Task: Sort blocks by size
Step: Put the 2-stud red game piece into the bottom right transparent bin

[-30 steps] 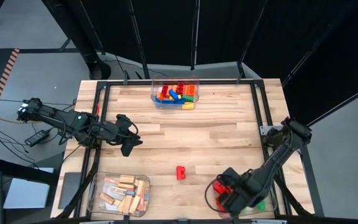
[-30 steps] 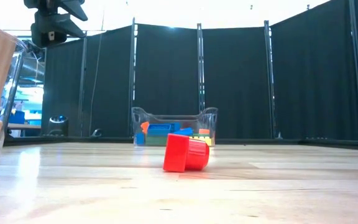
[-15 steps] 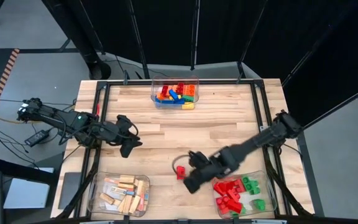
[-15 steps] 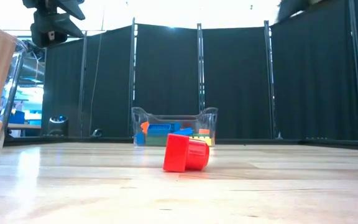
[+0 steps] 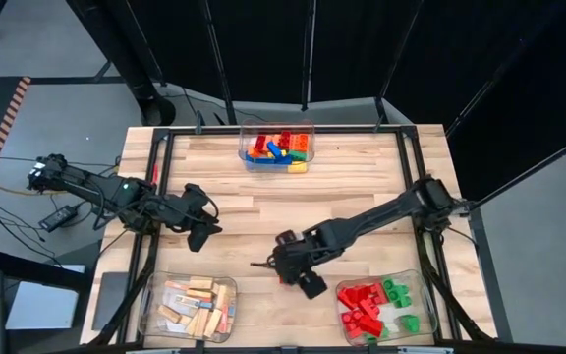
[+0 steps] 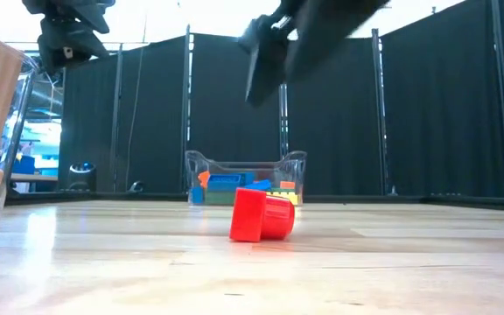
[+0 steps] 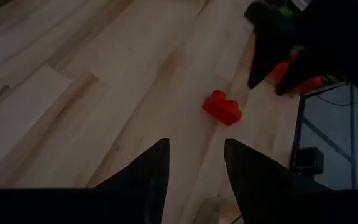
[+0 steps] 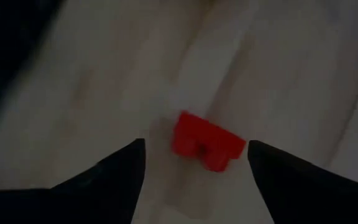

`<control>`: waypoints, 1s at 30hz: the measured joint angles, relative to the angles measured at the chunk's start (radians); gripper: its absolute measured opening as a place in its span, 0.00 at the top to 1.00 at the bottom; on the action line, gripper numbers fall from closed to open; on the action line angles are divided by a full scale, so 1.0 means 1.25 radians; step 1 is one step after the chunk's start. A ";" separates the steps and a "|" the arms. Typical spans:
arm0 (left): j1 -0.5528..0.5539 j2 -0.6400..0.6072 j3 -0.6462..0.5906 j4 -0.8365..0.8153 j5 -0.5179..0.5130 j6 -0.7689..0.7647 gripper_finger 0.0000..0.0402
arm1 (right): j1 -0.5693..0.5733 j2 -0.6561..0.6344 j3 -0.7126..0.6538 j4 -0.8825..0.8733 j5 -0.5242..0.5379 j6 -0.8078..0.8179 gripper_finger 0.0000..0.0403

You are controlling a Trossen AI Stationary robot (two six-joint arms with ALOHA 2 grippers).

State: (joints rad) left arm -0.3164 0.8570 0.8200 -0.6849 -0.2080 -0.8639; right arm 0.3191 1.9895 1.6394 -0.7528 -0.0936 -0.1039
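High view: right claw hides red block | right wrist: block between open fingers

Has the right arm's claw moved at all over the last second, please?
Yes. The right claw has swung from over the bin of red and green blocks at the table's near right corner toward the table's middle, and now hangs over the lone red block.
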 joint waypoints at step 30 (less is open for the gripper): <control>0.000 0.000 0.000 -0.015 -0.063 -0.024 0.59 | -0.011 0.134 0.000 0.058 0.158 -0.575 0.37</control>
State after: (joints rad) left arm -0.3161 0.8574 0.8196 -0.7033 -0.2871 -0.8944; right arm 0.3059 2.1572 1.6390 -0.6797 0.1043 -0.8228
